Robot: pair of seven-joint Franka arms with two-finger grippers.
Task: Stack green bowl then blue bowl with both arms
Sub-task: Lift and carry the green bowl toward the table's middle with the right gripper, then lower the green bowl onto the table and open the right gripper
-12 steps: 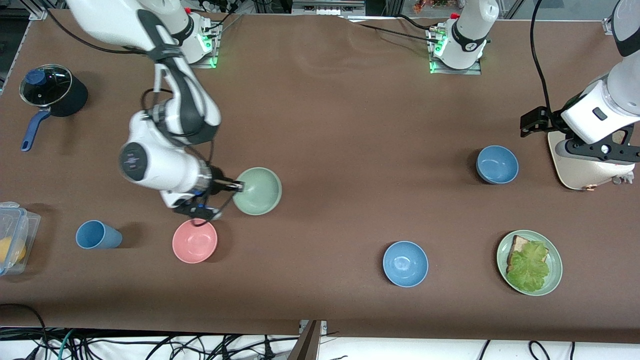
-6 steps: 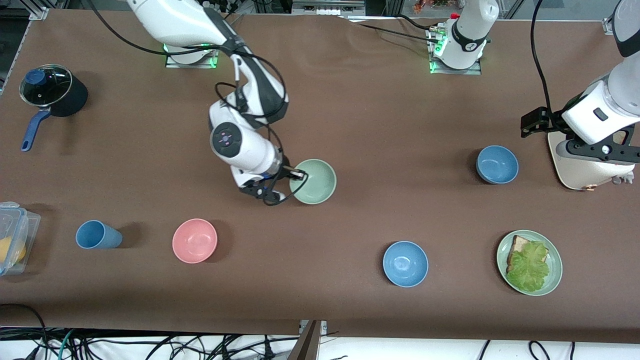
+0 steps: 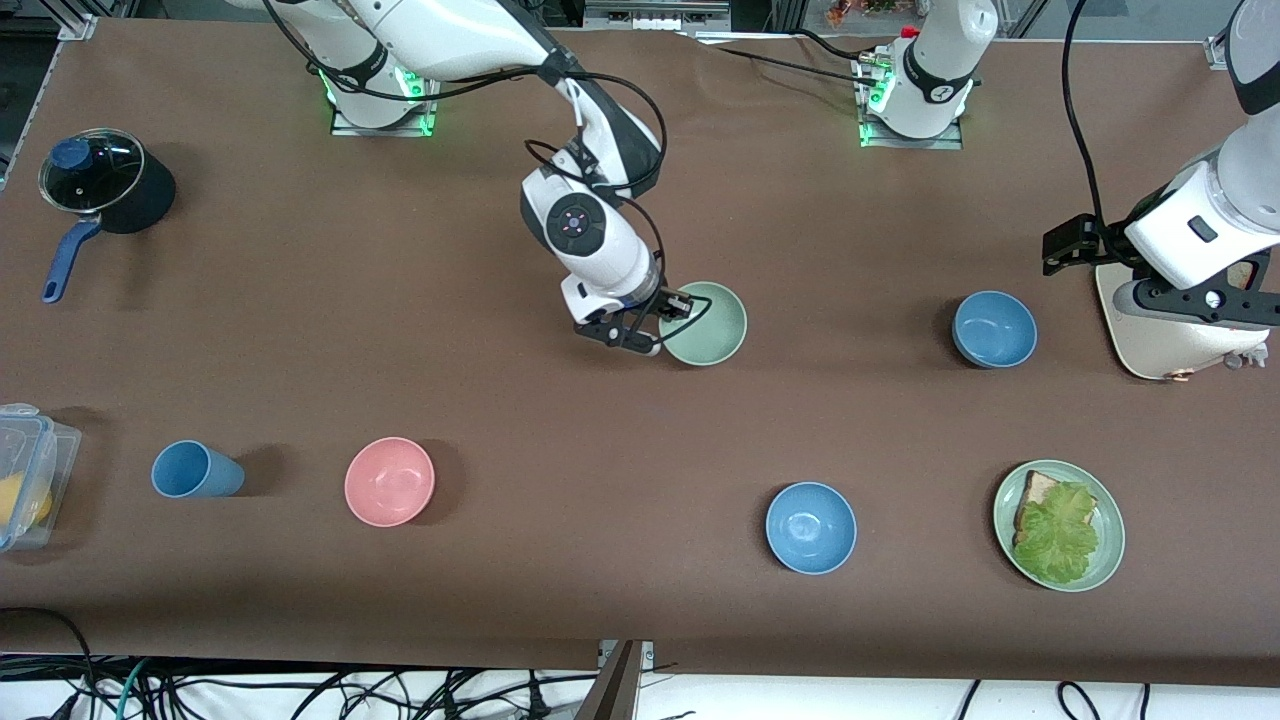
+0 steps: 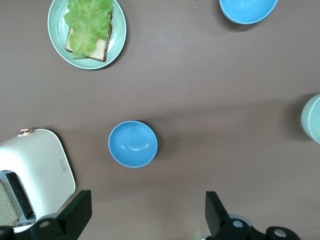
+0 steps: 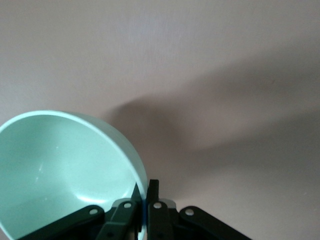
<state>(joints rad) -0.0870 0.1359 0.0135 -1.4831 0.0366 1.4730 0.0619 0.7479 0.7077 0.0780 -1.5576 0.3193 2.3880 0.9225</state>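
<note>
The right gripper (image 3: 672, 313) is clamped shut on the rim of the green bowl (image 3: 708, 323), one finger inside the bowl and one outside, as the right wrist view shows (image 5: 145, 200). It holds the bowl over the middle of the table (image 3: 640, 450), slightly toward the robots' bases.

The left gripper (image 4: 145, 212) hangs high over the left arm's end of the table with its fingers (image 4: 76, 212) spread wide and nothing between them. It waits there above a white toaster (image 3: 1165, 335), which has a slice of bread in its slot.

Two blue bowls stand upright on the table. One (image 3: 994, 329) sits near the toaster — it appears below the left gripper in the left wrist view (image 4: 133, 144). The other (image 3: 811, 527) lies nearer to the front camera, beside a green plate (image 3: 1059, 526) carrying toast and a lettuce leaf.

Toward the right arm's end are a pink bowl (image 3: 389, 481), a blue cup (image 3: 193, 469), a clear plastic box (image 3: 28, 475) and a dark pot (image 3: 105, 188) with a glass lid and blue handle.

No writing or brand can be read on anything — the toaster bears only a small mark too tiny to make out.
</note>
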